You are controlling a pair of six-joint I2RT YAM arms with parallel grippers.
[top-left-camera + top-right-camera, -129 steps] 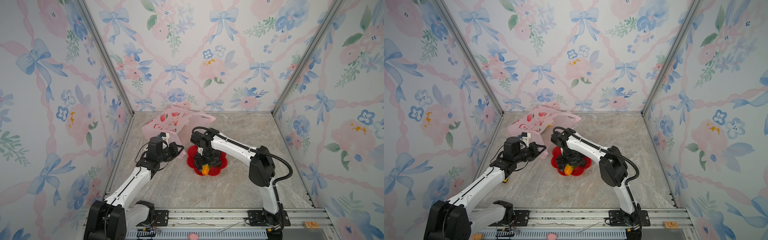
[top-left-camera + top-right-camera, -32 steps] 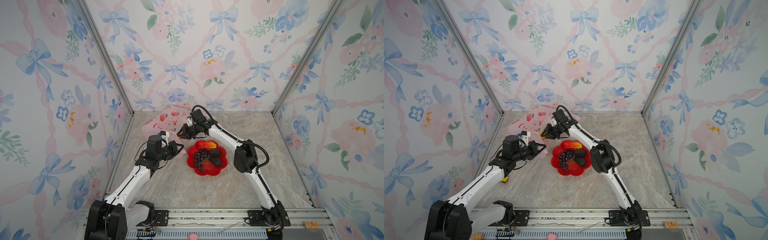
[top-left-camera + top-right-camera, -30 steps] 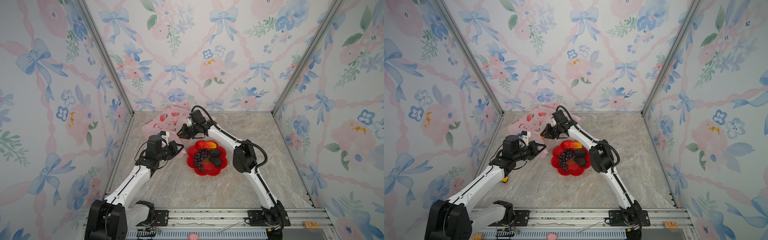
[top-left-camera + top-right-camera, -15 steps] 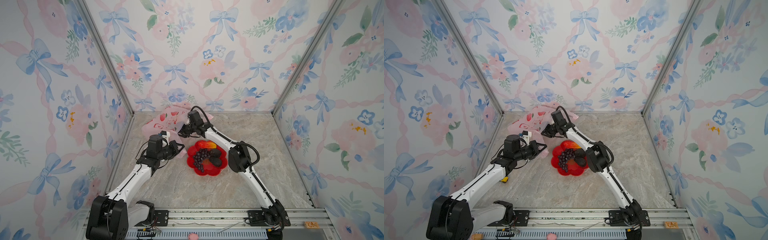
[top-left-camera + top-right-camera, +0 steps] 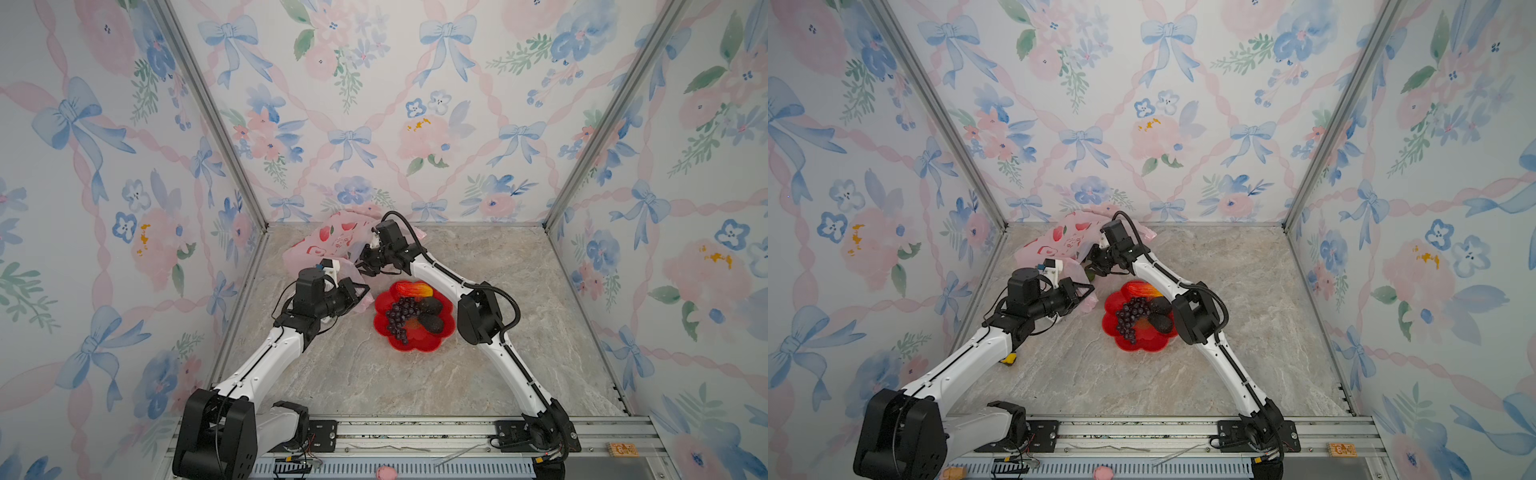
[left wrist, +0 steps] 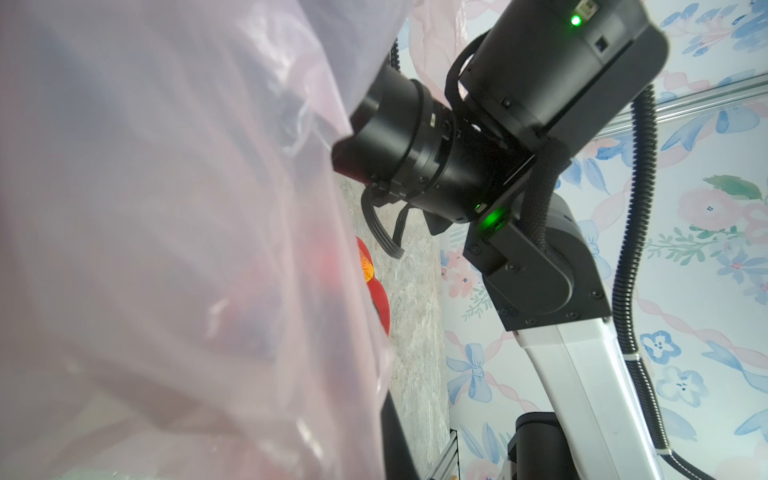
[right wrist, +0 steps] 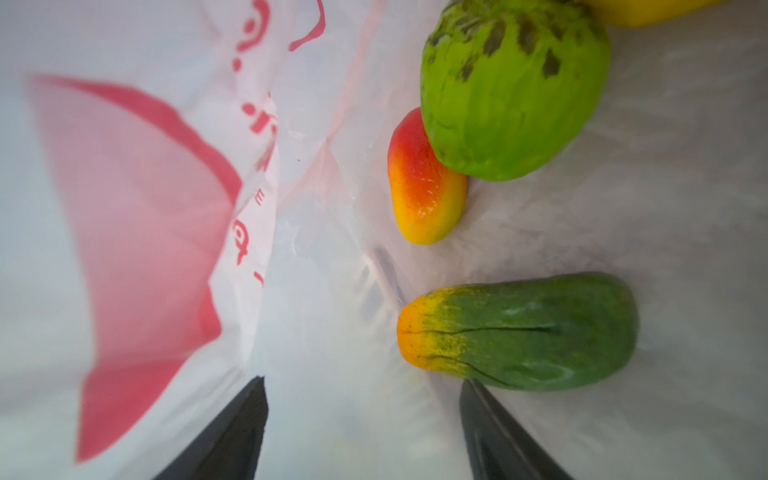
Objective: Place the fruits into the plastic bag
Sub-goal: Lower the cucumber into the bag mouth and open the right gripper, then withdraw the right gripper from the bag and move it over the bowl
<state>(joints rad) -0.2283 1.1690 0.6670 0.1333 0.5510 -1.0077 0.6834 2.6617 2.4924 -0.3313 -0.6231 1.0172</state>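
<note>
The pink plastic bag (image 5: pixel 328 243) (image 5: pixel 1059 243) lies at the back left, its mouth held up. My left gripper (image 5: pixel 360 293) (image 5: pixel 1089 292) is shut on the bag's near edge; in the left wrist view the bag (image 6: pixel 166 249) hides the jaws. My right gripper (image 5: pixel 360 268) (image 7: pixel 361 382) reaches into the mouth, open, with nothing between its fingers. Inside lie a green round fruit (image 7: pixel 511 91), a red-yellow mango (image 7: pixel 424 183), a green cucumber-like piece (image 7: pixel 523 332) and a yellow fruit's edge (image 7: pixel 640 10). On the red plate (image 5: pixel 415 345) sit grapes (image 5: pixel 397 318), two blackish ovals (image 5: pixel 430 305) and a mango (image 5: pixel 413 289).
The right arm's forearm (image 5: pixel 440 274) passes over the plate's back edge. A small yellow object (image 5: pixel 1009 359) lies on the floor beside the left arm. Flowered walls close in the back and both sides; a metal rail (image 5: pixel 415 432) runs along the front.
The right gripper went from the plate to the bag's mouth and pushed in a little deeper. Its jaws have opened. The left arm has hardly moved.
</note>
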